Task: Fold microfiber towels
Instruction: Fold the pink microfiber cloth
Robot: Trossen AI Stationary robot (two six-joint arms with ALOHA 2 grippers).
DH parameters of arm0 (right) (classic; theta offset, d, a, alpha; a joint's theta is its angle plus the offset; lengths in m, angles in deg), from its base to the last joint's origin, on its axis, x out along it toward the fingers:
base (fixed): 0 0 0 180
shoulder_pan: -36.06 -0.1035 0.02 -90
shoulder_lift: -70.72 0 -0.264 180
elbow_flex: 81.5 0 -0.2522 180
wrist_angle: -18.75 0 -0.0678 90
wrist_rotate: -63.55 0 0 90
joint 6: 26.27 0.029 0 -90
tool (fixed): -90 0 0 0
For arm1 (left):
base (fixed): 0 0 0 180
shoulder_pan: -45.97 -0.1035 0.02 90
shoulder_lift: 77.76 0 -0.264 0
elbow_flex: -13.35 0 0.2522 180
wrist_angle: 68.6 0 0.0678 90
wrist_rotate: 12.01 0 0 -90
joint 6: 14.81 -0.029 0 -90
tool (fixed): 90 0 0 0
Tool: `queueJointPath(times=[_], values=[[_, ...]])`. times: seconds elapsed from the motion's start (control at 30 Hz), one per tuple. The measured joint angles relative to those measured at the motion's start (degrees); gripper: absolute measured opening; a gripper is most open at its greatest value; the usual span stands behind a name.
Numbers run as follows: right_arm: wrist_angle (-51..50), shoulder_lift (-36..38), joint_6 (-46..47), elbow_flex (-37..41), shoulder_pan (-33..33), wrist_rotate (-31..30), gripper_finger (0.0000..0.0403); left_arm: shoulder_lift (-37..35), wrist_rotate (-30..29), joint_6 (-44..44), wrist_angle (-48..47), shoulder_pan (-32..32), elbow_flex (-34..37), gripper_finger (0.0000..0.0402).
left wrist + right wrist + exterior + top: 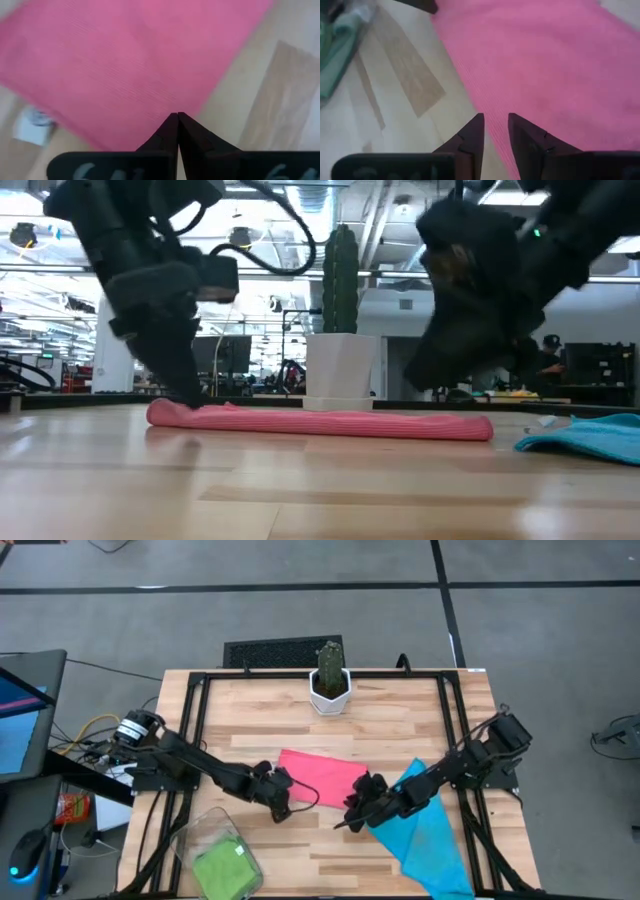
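Observation:
A hot pink towel (318, 775) lies flat in the middle of the table; in the low view it is a low strip (320, 423). My left gripper (281, 810) is shut, its tips down at the towel's left end (190, 405). My right gripper (346, 820) hovers over the towel's right part (560, 60), open by a narrow gap (495, 120) with nothing between the fingers. A sky blue towel (432, 835) lies spread at the near right, partly under the right arm. A light green towel (222, 865) lies in the clear bin. My left gripper touches the pink towel with its shut fingertips (177, 116) at the cloth's edge (167, 106), near the left end. The fingers come slanting down from the table's left. The towel lies flat on the table; nothing of it shows between the fingers.
A white pot with a cactus (330, 690) stands at the far middle of the table. The clear plastic bin (205, 830) sits at the near left corner. Bare wood (300, 860) lies between the bin and the blue towel.

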Motion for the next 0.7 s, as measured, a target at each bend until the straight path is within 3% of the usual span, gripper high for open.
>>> queueJointPath(times=[0.33, 0.5, 0.7], values=[[-5.6, 1.1, -7.4, -0.1, -3.6, 1.2, 0.0113, -3.2, -1.0, -1.3, 4.7, -0.5, 0.0, 0.0000], [-16.0, 0.7, -2.9, -0.1, -4.1, -0.4, 0.0097, -2.9, -4.6, -2.4, 6.1, -0.2, 0.8, 0.0000], [-15.4, 0.0, -3.9, -0.1, -4.3, -0.2, 0.0070, -2.9, -4.6, -0.4, 6.4, -0.8, 3.0, 0.0000]])
